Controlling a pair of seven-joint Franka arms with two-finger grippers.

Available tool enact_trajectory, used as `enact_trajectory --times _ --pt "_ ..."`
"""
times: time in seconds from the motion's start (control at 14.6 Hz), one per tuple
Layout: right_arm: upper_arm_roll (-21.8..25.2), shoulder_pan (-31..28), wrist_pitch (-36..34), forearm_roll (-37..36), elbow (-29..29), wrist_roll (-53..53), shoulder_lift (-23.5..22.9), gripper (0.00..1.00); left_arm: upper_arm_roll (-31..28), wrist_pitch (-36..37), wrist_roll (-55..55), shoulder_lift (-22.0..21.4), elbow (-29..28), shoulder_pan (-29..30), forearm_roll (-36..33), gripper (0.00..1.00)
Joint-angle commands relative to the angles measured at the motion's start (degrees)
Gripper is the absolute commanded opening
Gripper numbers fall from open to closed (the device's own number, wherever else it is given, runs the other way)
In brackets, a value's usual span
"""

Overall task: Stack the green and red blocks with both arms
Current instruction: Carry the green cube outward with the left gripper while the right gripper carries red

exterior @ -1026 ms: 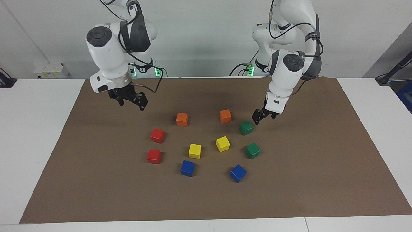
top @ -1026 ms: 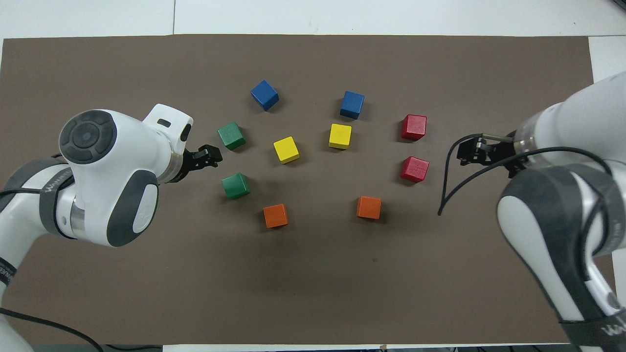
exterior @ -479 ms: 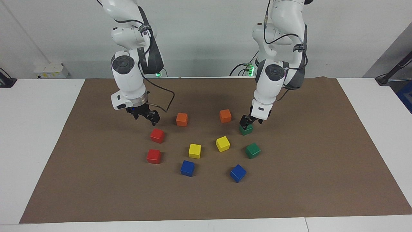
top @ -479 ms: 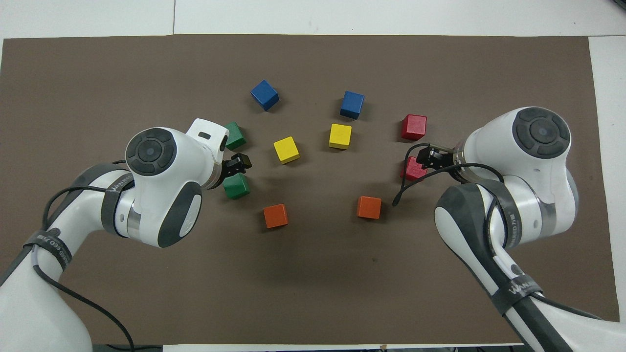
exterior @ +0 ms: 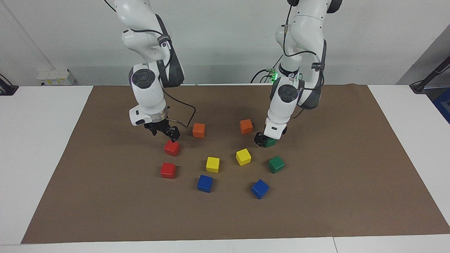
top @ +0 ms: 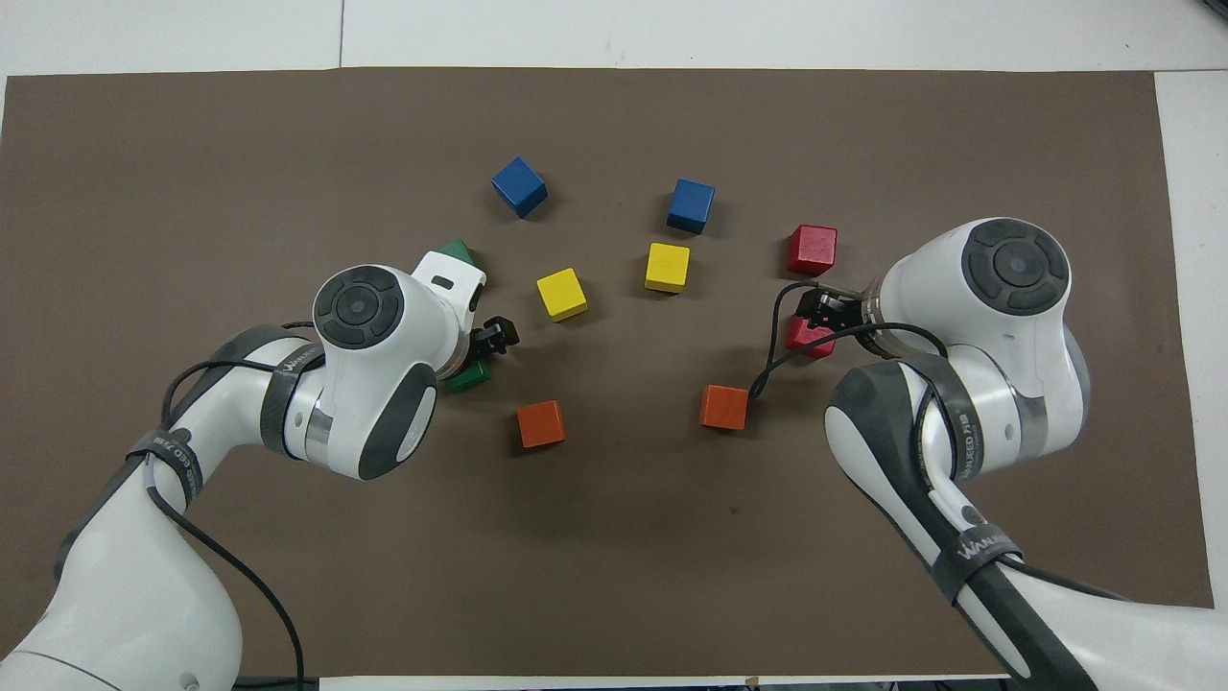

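Two dark green blocks lie toward the left arm's end of the mat, two red blocks toward the right arm's end. My left gripper (exterior: 269, 139) is open and low around the green block nearer the robots (exterior: 271, 143), one finger beside its edge. That block (top: 470, 377) is partly hidden in the overhead view, as is the farther green block (exterior: 276, 164) (top: 459, 251). My right gripper (exterior: 166, 134) (top: 817, 309) is open just above the nearer red block (exterior: 172, 148) (top: 804, 342). The farther red block (exterior: 168, 170) (top: 812, 250) lies free.
Two orange cubes (exterior: 198, 130) (exterior: 246, 126) lie nearest the robots, between the grippers. Two yellow cubes (exterior: 212, 164) (exterior: 243, 157) and two blue cubes (exterior: 205, 183) (exterior: 260, 189) lie farther out. All rest on a brown mat (exterior: 334, 182) on a white table.
Both arms have swung inward and down. The left gripper has come down onto the nearer green block, and the right gripper has come over the nearer red block. No block has moved.
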State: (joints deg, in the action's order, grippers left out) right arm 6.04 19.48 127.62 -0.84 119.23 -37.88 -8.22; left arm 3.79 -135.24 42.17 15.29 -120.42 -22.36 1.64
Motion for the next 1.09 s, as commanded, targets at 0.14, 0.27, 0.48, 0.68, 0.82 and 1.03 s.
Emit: enact_trajectory --times 0.14,0.27,0.48,0.68,0.82,1.03 --pt "0.2 0.64 4.65 0.31 0.04 -1.05 -3.28 1.0 -1.33 6.01 -1.98 -1.75 1.14 0.03 -1.2 0.0" --pt "0.2 0.64 6.23 0.31 0.04 -1.05 -4.69 1.0 -1.86 14.27 -13.45 -2.63 6.14 4.31 -1.28 0.0" --pt "0.2 0.64 8.25 0.22 -0.32 -1.05 -6.71 1.0 -1.6 15.72 -32.53 -1.76 10.47 14.42 -1.28 0.0" --pt "0.11 0.73 10.19 0.31 -0.23 -1.4 -8.56 1.0 -1.86 12.65 -46.1 0.52 11.78 20.15 -1.46 0.0" --pt "0.2 1.96 9.85 0.31 -0.23 -1.93 -8.56 0.99 -1.86 9.58 -46.83 3.33 12.58 22.08 -2.25 0.0" --pt "0.11 1.96 9.67 0.31 -0.14 -1.76 -8.48 0.76 -1.86 7.54 -46.83 3.78 11.0 23.15 -2.25 0.0"
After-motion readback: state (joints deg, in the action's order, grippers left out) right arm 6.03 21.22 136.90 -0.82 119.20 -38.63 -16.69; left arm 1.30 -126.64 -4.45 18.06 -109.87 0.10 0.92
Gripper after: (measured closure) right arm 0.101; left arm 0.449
